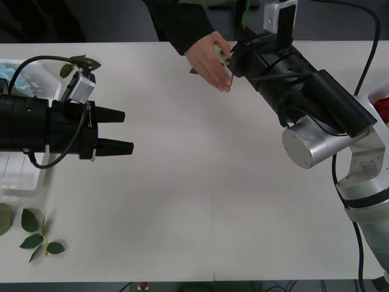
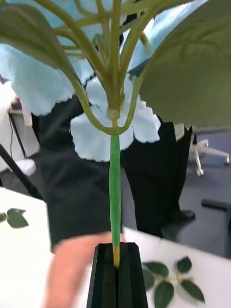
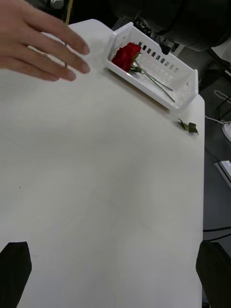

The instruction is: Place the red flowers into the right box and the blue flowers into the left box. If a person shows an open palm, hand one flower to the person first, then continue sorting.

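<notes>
My right gripper (image 1: 230, 61) reaches to the table's far edge, its black fingers (image 2: 103, 279) shut on the green stem of a blue flower (image 2: 110, 130) held upright. A person's open hand (image 1: 209, 61) is right beside that gripper, at the stem; I cannot tell whether it touches. My left gripper (image 1: 121, 131) hovers open over the left side of the table, holding nothing. The left box (image 1: 24, 179) lies behind my left arm, a bit of pale blue (image 1: 11, 73) showing in it. In the left wrist view the right box (image 3: 187, 79) holds a red flower (image 3: 126, 55).
A loose leaf sprig (image 1: 42, 237) lies at the front left corner, and another leaf (image 1: 82, 62) sits by the left box. A small leaf (image 3: 189, 127) lies near the right box. The table's middle is bare white surface.
</notes>
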Motion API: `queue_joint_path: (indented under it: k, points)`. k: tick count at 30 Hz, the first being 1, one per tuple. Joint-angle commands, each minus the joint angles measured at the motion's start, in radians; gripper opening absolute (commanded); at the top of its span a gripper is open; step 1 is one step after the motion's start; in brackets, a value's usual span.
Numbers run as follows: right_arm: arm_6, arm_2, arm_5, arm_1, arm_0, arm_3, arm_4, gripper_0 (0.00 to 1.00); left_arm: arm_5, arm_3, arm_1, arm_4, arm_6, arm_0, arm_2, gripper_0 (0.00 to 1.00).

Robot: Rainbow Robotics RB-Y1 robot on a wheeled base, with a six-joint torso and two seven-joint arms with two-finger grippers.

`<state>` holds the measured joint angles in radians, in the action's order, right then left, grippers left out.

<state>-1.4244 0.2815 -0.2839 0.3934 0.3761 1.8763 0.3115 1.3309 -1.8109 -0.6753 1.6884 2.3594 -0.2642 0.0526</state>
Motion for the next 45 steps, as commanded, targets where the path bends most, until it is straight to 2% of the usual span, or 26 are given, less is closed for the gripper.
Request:
queue_joint_path:
  k: [1,7,20,22,23,24,38,45]
  points:
    - [-0.042,-0.002,0.04,0.012,0.061,0.032,0.0,0.0,-0.004,-0.024,0.002,-0.004,0.047,-0.021,0.009,1.0]
    - [-0.044,-0.002,0.046,0.01,0.104,0.033,0.0,0.0,-0.004,-0.024,0.002,-0.004,0.047,-0.021,0.009,1.0]
    - [-0.05,-0.002,0.058,0.002,0.102,0.032,-0.006,0.02,-0.004,-0.025,0.002,-0.006,0.047,-0.021,0.009,1.0]
    - [-0.054,-0.002,0.058,-0.001,0.102,0.032,-0.012,0.56,-0.006,-0.024,0.002,-0.006,0.047,-0.021,0.009,1.0]
    - [-0.056,-0.002,0.057,-0.001,0.102,0.033,-0.014,0.8,-0.004,-0.024,0.002,-0.004,0.047,-0.021,0.009,1.0]
    - [-0.056,-0.001,0.057,-0.001,0.102,0.033,-0.015,1.0,-0.004,-0.025,0.002,-0.006,0.047,-0.021,0.009,1.0]
    - [-0.065,0.001,0.057,0.007,0.081,0.046,-0.008,1.0,-0.004,-0.024,0.002,-0.006,0.047,-0.021,0.009,1.0]
    - [-0.067,-0.002,0.052,0.113,-0.008,0.139,0.003,1.0,-0.006,-0.025,0.002,-0.006,0.047,-0.021,0.009,1.0]
